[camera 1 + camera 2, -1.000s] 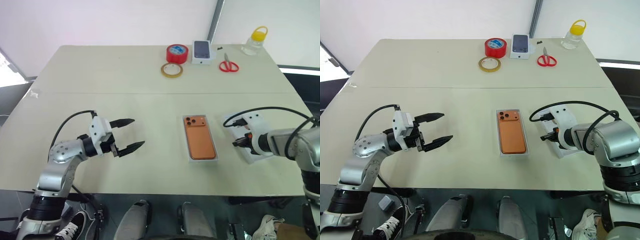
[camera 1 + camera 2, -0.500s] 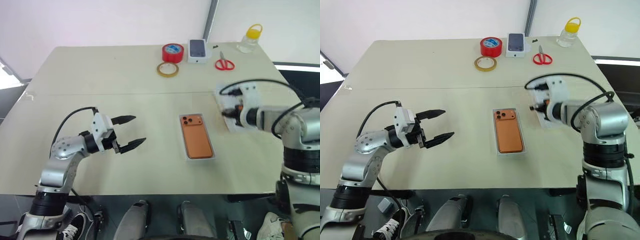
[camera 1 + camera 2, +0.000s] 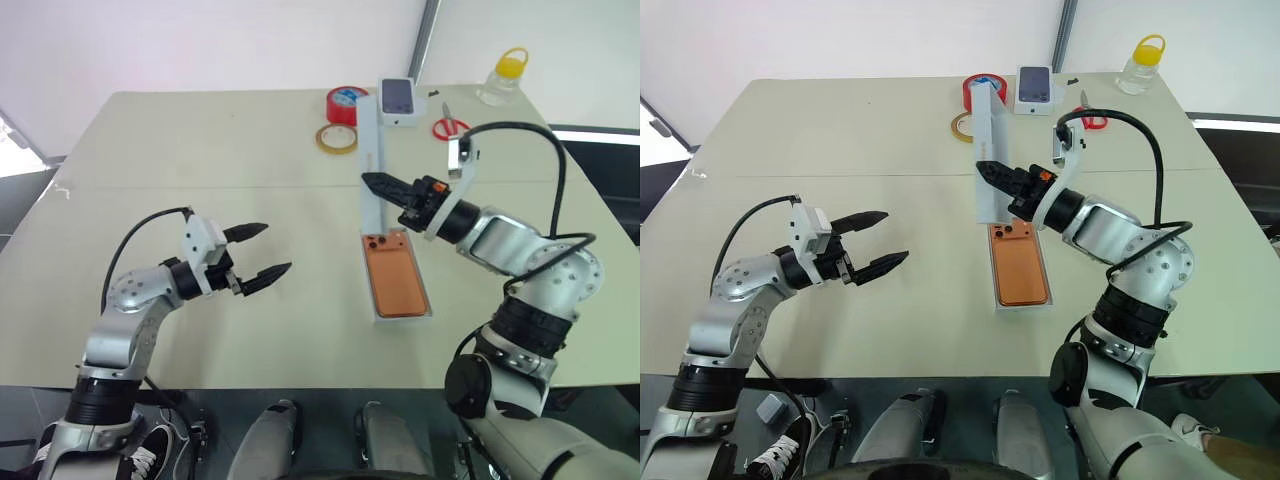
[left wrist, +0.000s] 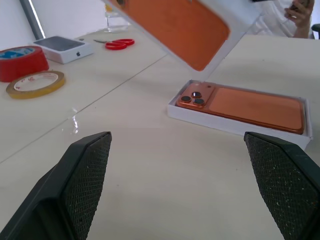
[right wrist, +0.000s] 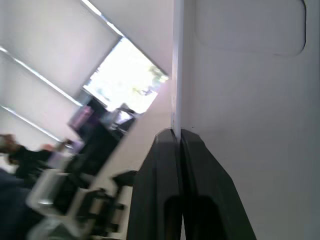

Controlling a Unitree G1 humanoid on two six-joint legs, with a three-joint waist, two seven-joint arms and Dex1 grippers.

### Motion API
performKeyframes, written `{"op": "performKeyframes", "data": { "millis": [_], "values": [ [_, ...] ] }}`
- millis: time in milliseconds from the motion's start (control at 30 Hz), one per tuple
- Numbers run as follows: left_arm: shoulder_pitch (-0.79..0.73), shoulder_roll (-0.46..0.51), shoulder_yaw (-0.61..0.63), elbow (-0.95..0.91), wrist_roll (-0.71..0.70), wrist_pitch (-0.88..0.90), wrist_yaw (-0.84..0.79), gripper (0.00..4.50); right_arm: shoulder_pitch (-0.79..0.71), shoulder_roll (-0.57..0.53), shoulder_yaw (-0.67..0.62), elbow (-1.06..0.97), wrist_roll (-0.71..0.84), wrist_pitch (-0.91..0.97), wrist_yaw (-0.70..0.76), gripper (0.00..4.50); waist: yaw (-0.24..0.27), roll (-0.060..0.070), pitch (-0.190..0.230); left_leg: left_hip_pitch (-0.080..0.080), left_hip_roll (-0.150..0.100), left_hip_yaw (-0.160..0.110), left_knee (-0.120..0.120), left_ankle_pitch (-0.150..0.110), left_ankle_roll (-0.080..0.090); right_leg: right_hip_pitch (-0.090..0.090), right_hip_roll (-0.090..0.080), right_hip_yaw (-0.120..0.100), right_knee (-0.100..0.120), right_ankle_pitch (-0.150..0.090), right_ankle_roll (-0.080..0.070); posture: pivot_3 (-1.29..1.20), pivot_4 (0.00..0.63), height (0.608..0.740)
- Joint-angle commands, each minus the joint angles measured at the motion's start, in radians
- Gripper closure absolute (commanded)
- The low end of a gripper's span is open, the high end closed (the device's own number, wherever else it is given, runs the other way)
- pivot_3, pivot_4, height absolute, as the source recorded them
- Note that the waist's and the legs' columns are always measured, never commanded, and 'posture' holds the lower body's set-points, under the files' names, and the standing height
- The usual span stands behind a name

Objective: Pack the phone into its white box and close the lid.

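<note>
The orange phone (image 3: pixel 396 282) already lies face down in the white box (image 3: pixel 402 316) near the table's (image 3: pixel 200 140) front edge, so the step in hand is closing. The right gripper (image 3: pixel 384 188) is clenched on one long rim of the lid (image 3: pixel 370 160), holding it up on edge above the far end of the box. In the left wrist view the lid's top looks orange, from the phone's printed picture. The left gripper (image 3: pixel 262 252) hangs spread and empty, well apart to the left of the box. Next the lid likely needs turning flat, hollow side down, squaring over the box, then lowering.
</note>
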Motion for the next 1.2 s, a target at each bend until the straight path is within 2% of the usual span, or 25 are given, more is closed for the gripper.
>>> {"op": "performKeyframes", "data": {
  "millis": [33,200,367,467,633,733,967,1000,1200],
  "values": [
    [-0.018,-0.005,0.005,-0.040,-0.008,0.008,0.020,0.00,0.091,0.005,0.004,-0.051,0.217,0.086,-0.059,4.48,0.002,0.000,0.000,0.000,0.000,0.000,0.000,0.000,0.000,0.000,0.000,0.000,0.000,0.000,0.000,0.00,0.150,0.740],
    [-0.019,-0.023,0.000,-0.049,-0.028,0.040,0.032,0.00,0.249,-0.084,0.129,-0.105,0.420,0.045,-0.146,4.48,-0.003,0.001,0.001,0.000,0.000,0.000,0.000,0.000,0.000,0.000,-0.001,0.001,0.000,0.000,0.000,0.00,0.150,0.740],
    [-0.006,-0.048,-0.006,-0.083,-0.052,0.079,0.044,0.00,0.384,-0.238,0.307,-0.136,0.684,-0.122,-0.278,4.48,-0.004,0.001,0.001,0.000,0.001,0.001,0.000,0.000,0.000,0.000,0.000,0.000,0.000,0.000,0.000,0.00,0.150,0.740],
    [0.016,-0.058,-0.011,-0.109,-0.053,0.090,0.054,0.00,0.414,-0.320,0.423,-0.142,0.816,-0.254,-0.366,4.48,-0.006,0.000,0.001,0.000,0.000,0.001,0.000,0.000,0.000,0.000,-0.001,0.001,-0.001,0.000,0.000,0.00,0.150,0.740],
    [0.032,-0.060,-0.017,-0.130,-0.062,0.111,0.063,0.00,0.394,-0.357,0.526,-0.127,0.857,-0.393,-0.394,4.48,-0.002,0.000,0.001,0.000,0.001,0.001,0.001,0.000,0.001,0.001,0.000,0.000,-0.001,0.000,0.000,0.00,0.150,0.740],
    [0.052,-0.068,-0.047,-0.143,-0.062,0.113,0.050,0.84,0.396,-0.370,0.561,-0.073,0.857,-0.442,-0.440,4.50,0.000,0.000,0.001,0.000,0.001,0.001,0.001,0.000,0.001,0.002,0.000,0.000,-0.002,0.000,0.000,0.00,0.150,0.740],
    [0.070,-0.129,-0.120,-0.143,0.002,0.086,0.106,4.24,0.384,-0.378,0.599,-0.020,0.857,-0.483,-0.482,4.50,0.003,0.000,0.001,0.000,0.001,0.001,0.001,0.000,0.001,0.002,0.000,0.000,-0.003,0.000,0.000,0.00,0.150,0.740],
    [0.066,-0.145,-0.137,-0.137,0.021,0.083,0.124,4.44,0.383,-0.373,0.597,-0.008,0.857,-0.489,-0.496,4.50,0.003,0.000,0.001,0.000,0.001,0.001,0.001,0.000,0.001,0.002,0.000,0.000,-0.003,0.000,0.000,0.00,0.150,0.740],
    [0.004,-0.249,-0.224,0.004,0.105,0.022,0.157,4.44,0.351,-0.418,0.595,0.029,0.778,-0.493,-0.466,4.50,0.004,0.000,0.001,0.000,0.000,0.001,0.001,0.000,0.001,0.002,0.000,0.000,-0.003,0.000,0.000,0.00,0.150,0.740]
  ]
}}
